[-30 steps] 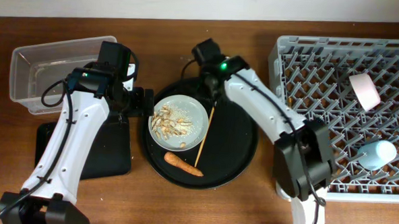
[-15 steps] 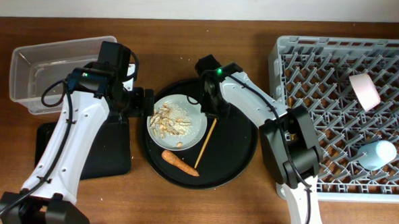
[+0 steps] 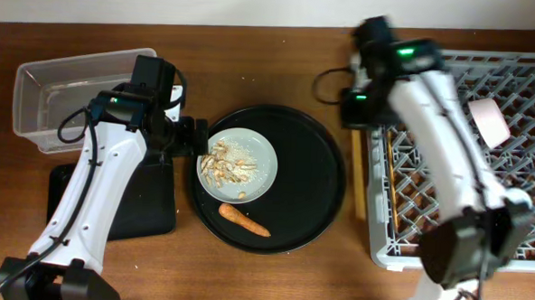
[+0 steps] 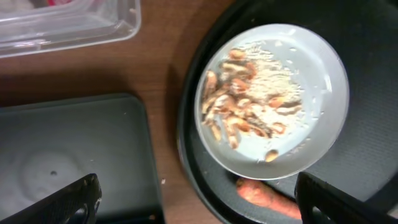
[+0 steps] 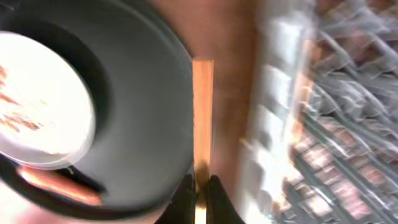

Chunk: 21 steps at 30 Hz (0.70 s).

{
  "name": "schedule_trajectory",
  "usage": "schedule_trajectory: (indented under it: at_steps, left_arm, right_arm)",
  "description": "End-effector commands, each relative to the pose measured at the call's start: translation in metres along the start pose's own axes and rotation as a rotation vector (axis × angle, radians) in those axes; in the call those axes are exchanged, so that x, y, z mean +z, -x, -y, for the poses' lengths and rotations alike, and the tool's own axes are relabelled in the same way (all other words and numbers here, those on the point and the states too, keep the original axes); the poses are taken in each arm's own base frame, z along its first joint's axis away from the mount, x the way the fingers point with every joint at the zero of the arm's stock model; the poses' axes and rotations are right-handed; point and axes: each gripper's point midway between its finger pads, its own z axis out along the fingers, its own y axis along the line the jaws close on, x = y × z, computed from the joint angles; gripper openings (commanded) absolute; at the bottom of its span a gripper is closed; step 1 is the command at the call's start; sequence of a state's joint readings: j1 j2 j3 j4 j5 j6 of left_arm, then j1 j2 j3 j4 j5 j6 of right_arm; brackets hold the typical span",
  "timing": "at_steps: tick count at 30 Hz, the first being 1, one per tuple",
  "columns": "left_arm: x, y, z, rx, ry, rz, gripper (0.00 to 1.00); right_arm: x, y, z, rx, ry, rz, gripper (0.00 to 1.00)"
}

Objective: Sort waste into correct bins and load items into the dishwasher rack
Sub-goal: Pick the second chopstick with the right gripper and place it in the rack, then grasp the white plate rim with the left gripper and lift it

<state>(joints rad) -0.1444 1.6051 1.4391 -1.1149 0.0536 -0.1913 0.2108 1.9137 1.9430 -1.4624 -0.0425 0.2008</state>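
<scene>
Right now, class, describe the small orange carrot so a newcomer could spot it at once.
Start at the large round black tray mid-table. On it sits a pale grey-green round plate of beige scraps; the small orange carrot lies beside that plate, the only orange, tapered thing.

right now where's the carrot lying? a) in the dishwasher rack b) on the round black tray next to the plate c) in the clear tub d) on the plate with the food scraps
b: the carrot lies on the bare floor of the round black tray, just outside the rim of the plate.
</scene>
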Motion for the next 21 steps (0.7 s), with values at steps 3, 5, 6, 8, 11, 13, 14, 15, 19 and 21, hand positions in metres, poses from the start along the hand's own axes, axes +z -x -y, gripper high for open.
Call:
schedule_trajectory:
  at_steps: [3, 5, 6, 8, 11, 13, 14, 15, 19, 21]
  left_arm:
    - [-0.007, 0.007, 0.044, -0.019, -0.167, 0.039, 0.99]
    - [-0.006, 0.005, 0.069, 0.013, -0.193, 0.047, 0.99]
    - [-0.002, 0.003, 0.085, 0.022, -0.208, 0.043, 0.99]
    - [0.008, -0.003, 0.104, 0.048, -0.216, 0.019, 0.99]
    - [0.033, -0.015, 0.133, 0.097, -0.225, -0.033, 0.99]
    - [0.048, -0.020, 0.152, 0.140, -0.236, -0.044, 0.99]
    - [0.053, -0.021, 0.158, 0.151, -0.240, -0.046, 0.99]
    - [0.057, -0.022, 0.163, 0.161, -0.243, -0.049, 0.99]
    - [0.087, -0.037, 0.186, 0.175, -0.240, -0.096, 0.98]
    - [0.107, -0.044, 0.194, 0.155, -0.231, -0.124, 0.92]
  right_arm:
    - [0.016, -0.033, 0.064, -0.059, -0.032, -0.171, 0.04]
    - [0.039, -0.044, 0.071, -0.042, -0.032, -0.218, 0.04]
    - [0.053, -0.048, 0.072, -0.041, -0.032, -0.230, 0.04]
    - [0.072, -0.054, 0.074, -0.040, -0.032, -0.241, 0.04]
    - [0.084, -0.051, 0.078, -0.042, -0.051, -0.219, 0.13]
    - [0.083, -0.046, 0.078, -0.043, -0.051, -0.202, 0.28]
    - [0.080, -0.046, 0.078, -0.043, -0.052, -0.201, 0.32]
    - [0.075, -0.046, 0.079, -0.042, -0.056, -0.197, 0.32]
    - [0.001, -0.030, 0.108, 0.085, -0.068, 0.031, 0.32]
    - [-0.027, -0.034, 0.127, 0.160, -0.045, 0.116, 0.33]
